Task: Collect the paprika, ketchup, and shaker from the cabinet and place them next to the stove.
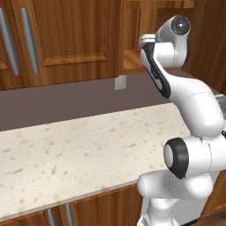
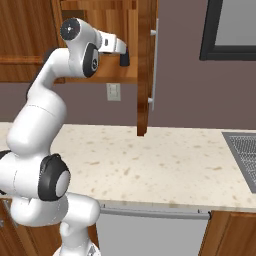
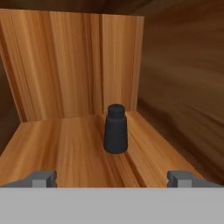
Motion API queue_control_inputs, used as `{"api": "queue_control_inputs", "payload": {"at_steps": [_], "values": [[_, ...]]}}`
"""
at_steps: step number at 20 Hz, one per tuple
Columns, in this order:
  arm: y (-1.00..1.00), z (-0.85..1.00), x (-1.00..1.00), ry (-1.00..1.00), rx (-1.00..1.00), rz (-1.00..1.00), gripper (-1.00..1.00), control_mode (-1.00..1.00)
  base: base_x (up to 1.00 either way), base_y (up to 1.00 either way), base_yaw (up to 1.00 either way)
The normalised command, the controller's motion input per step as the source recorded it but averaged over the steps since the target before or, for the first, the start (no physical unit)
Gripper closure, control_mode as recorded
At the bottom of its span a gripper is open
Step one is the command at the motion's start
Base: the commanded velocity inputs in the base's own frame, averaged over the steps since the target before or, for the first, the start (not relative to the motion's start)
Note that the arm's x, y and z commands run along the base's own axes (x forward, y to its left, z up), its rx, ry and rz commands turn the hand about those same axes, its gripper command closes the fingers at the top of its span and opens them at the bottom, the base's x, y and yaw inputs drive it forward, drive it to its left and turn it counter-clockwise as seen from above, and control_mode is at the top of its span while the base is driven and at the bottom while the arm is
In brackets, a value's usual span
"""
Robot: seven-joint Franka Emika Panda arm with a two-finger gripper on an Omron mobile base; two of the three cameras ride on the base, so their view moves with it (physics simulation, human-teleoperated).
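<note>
Shaker (image 3: 116,129) stood upright on the wooden shelf (image 3: 65,148) inside the cabinet (image 2: 131,30), about midway between the front edge and the back wall and towards the right side wall. Gripper (image 3: 113,178) faced it from the front of the niche, its fingers (image 3: 43,178) spread wide apart and holding nothing, well short of the shaker. Below ran a speckled counter (image 2: 150,165), with the stove (image 2: 245,152) at its right end.

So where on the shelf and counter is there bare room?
Shelf floor is bare left of the shaker; tighter toward the right wall. Counter is bare from the arm to the stove edge. Open hand faces the shaker.
</note>
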Motion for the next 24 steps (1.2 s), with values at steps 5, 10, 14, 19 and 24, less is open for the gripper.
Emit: {"api": "queue_control_inputs", "payload": {"at_steps": [5, 10, 14, 19, 24], "values": [[-0.12, -0.05, 0.12, -0.07, 0.03, 0.00, -1.00, -1.00, 0.00, 0.00, 0.00], [-0.10, 0.00, 0.13, -0.09, 0.04, 0.00, -1.00, -1.00, 0.00, 0.00, 0.00], [-0.04, 0.00, 0.21, -0.04, 0.04, 0.00, -1.00, -1.00, 0.00, 0.00, 0.00], [0.00, 0.00, 0.34, 0.00, 0.05, 0.00, -1.00, -1.00, 0.00, 0.00, 0.00], [-0.01, 0.00, 0.37, 0.00, 0.00, 0.03, -1.00, -1.00, 0.00, 0.00, 0.00]]}}
